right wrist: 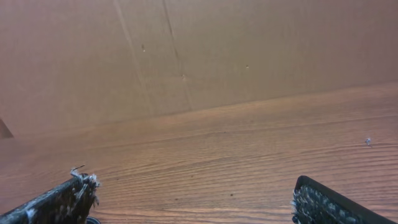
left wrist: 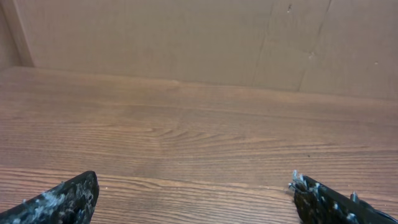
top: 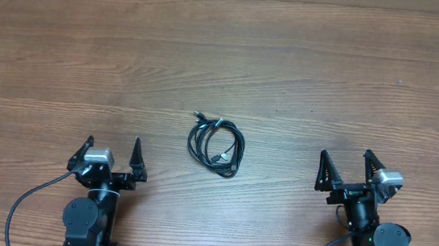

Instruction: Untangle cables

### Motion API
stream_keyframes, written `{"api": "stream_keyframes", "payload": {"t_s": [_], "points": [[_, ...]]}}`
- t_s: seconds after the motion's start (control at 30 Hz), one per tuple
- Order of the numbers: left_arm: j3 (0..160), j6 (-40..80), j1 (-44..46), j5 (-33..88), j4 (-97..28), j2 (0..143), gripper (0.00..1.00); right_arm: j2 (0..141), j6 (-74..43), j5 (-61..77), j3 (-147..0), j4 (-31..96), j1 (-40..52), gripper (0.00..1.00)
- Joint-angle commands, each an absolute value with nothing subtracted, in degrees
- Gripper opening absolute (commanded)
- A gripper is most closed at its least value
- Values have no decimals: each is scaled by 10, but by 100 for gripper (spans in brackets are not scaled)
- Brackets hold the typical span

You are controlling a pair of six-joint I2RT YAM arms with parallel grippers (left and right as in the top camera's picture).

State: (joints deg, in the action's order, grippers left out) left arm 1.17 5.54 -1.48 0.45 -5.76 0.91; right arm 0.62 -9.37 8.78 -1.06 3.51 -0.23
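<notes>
The cables (top: 216, 144) lie as a small coiled black bundle with grey plug ends on the wooden table (top: 225, 67), near its middle, seen whole only in the overhead view. My left gripper (top: 112, 147) is open and empty at the front left, well to the left of the bundle. My right gripper (top: 346, 161) is open and empty at the front right, well to the right of it. The left wrist view shows my left gripper's open fingertips (left wrist: 193, 186) over bare wood. The right wrist view shows my right gripper's open fingertips (right wrist: 194, 190) over bare wood too.
A brown cardboard wall (left wrist: 186, 37) stands along the far edge of the table; it also shows in the right wrist view (right wrist: 186, 50). The arm bases and their thick black wires (top: 26, 201) sit at the front edge.
</notes>
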Motion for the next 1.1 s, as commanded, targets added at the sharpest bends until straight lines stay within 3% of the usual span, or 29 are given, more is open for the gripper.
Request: {"api": "stream_keyframes", "payload": {"t_s": [0.0, 0.27, 0.5, 0.77, 1.07], "points": [[33, 42, -11, -2, -63, 10, 100, 2, -89, 90, -25, 33, 2, 100], [137, 36, -11, 0, -109, 102, 100, 3, -109, 93, -68, 44, 2, 100], [284, 36, -11, 38, -164, 252, 100, 58, -111, 95, -193, 160, 2, 100], [491, 61, -10, 128, -285, 443, 100, 223, -111, 95, -378, 287, 2, 100], [665, 90, 31, 129, -472, 652, 100, 442, -111, 172, -563, 431, 2, 100]]}}
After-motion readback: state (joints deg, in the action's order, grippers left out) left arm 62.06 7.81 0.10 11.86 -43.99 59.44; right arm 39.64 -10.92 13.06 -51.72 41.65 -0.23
